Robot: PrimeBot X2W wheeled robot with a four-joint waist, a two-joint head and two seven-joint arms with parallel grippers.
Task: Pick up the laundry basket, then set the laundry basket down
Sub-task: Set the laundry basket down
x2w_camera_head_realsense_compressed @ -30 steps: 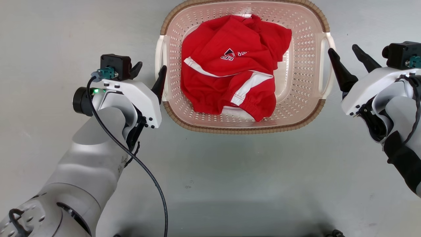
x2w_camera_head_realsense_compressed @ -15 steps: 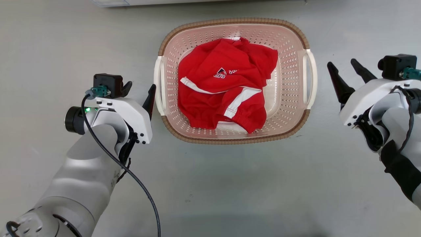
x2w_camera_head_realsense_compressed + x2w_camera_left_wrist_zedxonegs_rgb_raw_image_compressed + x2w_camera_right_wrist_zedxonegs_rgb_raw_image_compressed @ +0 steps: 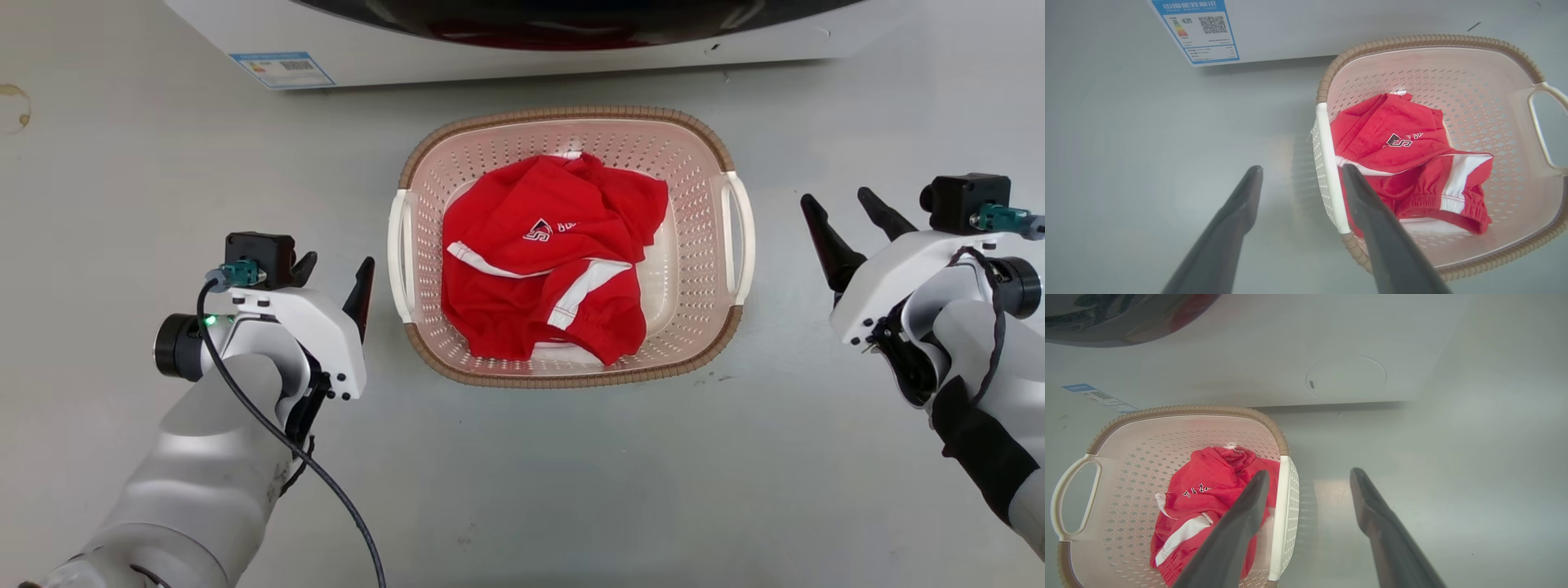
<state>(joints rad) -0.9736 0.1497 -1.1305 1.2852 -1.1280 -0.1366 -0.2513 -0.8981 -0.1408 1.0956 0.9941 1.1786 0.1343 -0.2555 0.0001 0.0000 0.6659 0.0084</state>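
1. The floor [image 3: 571, 490] is carrying everything in view; it is pale grey and smooth.
2. The washing machine [image 3: 457, 61] is standing along the far edge of the head view, with its white front facing the robot.
3. The laundry basket [image 3: 571, 380] is sitting upright on the floor, just in front of the washing machine and between the two hands.
4. The red garment [image 3: 547, 261] is lying crumpled inside the laundry basket (white stripes and a small emblem are showing).
5. The left hand [image 3: 341, 261] is hovering just beside the basket's left handle [image 3: 397, 253], with a thin gap showing between them. Its fingers are standing apart and holding nothing.
6. The right hand [image 3: 833, 196] is hovering near the right handle [image 3: 744, 237], further off than the left hand is from its side. Its fingers are also spread and empty.
7. The label [image 3: 282, 69] is sitting on the machine's front, towards its left end; it is blue-edged.
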